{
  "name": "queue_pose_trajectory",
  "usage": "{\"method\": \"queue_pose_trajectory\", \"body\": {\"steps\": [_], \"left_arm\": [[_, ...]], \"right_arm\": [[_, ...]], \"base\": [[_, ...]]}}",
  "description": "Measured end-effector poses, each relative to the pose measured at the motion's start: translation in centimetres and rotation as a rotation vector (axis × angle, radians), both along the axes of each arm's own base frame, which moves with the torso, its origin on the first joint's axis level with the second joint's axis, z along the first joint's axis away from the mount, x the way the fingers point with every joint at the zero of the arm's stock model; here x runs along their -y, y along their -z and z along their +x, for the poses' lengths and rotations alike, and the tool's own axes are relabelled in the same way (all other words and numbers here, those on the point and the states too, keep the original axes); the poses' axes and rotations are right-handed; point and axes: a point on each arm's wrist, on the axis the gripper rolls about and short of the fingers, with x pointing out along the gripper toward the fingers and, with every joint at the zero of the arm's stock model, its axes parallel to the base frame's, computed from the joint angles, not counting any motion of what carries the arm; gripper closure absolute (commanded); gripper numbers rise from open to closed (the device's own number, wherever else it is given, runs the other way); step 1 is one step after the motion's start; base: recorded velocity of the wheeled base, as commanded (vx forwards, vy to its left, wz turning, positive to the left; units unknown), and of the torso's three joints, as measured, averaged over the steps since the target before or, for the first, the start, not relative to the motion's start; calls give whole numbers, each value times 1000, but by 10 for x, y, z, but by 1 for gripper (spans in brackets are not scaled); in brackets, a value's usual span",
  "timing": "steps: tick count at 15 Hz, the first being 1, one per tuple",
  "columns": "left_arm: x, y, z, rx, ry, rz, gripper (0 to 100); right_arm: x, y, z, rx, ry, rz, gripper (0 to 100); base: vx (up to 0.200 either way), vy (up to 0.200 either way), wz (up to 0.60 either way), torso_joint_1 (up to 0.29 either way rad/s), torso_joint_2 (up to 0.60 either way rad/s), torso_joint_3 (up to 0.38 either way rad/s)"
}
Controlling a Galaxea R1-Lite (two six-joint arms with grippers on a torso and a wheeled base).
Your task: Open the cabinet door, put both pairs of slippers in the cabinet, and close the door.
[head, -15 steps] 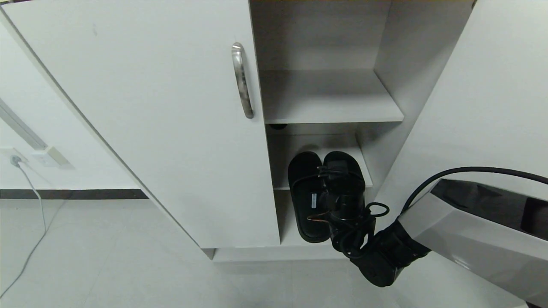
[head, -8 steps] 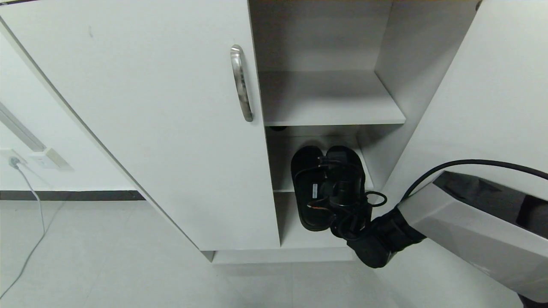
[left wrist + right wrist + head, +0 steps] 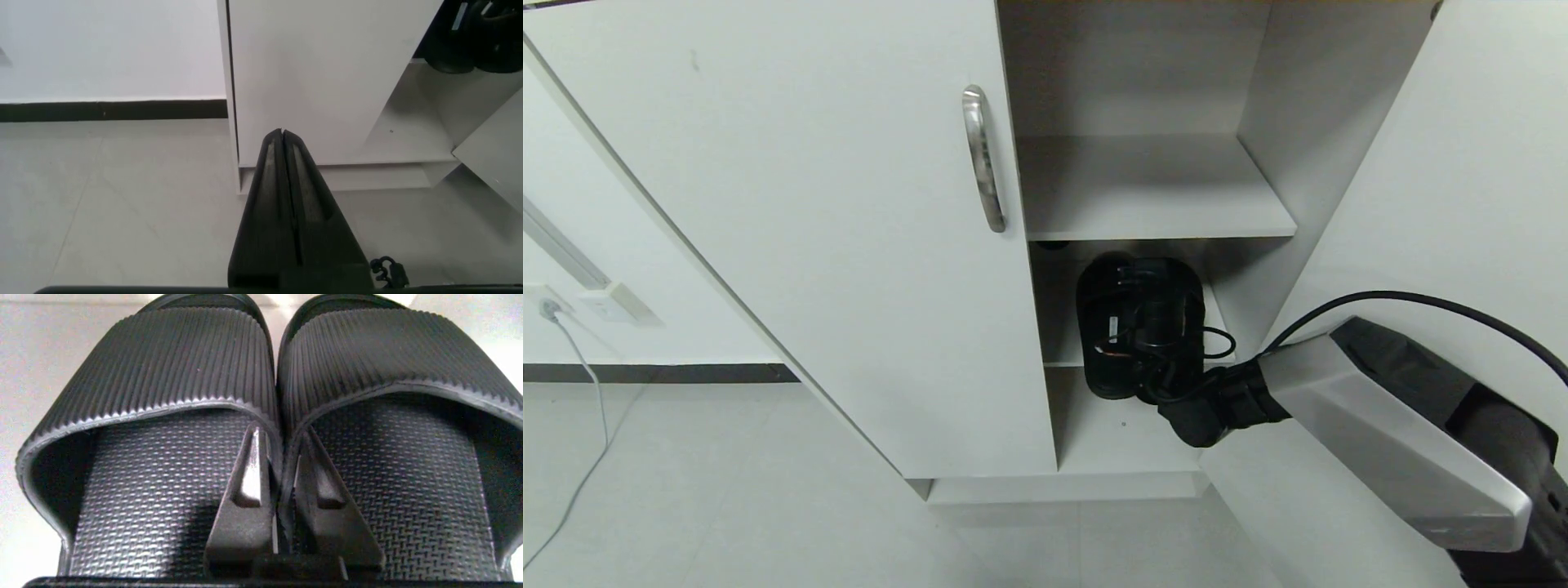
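Right gripper (image 3: 280,449) is closed almost fully, with the touching inner straps of the pair of black slippers (image 3: 1111,327) pinched between its fingers. The slippers are held side by side inside the cabinet (image 3: 1258,122), beneath the upper shelf (image 3: 1152,188). The right arm (image 3: 1380,441) is stretched in beside the open door (image 3: 1445,163). The left gripper (image 3: 282,163) is closed and empty above the floor (image 3: 122,204).

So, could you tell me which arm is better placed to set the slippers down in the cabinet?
Right: the right gripper is shut on the slippers inside the cabinet; the left gripper is shut, outside, low over the floor.
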Motion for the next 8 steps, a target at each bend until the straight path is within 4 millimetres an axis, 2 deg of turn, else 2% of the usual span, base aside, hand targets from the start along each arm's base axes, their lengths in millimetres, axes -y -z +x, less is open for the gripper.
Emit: {"method": "queue_pose_trajectory", "body": {"steps": [6, 8], "left_arm": [[-1, 0, 0, 0, -28, 0, 100], [-1, 0, 0, 0, -28, 0, 100]], "right_arm": [[-3, -14, 19, 14, -3, 13, 100], [-5, -13, 23, 14, -1, 13, 100]], "base": [[0, 0, 0, 0, 0, 0], [0, 0, 0, 0, 0, 0]]}}
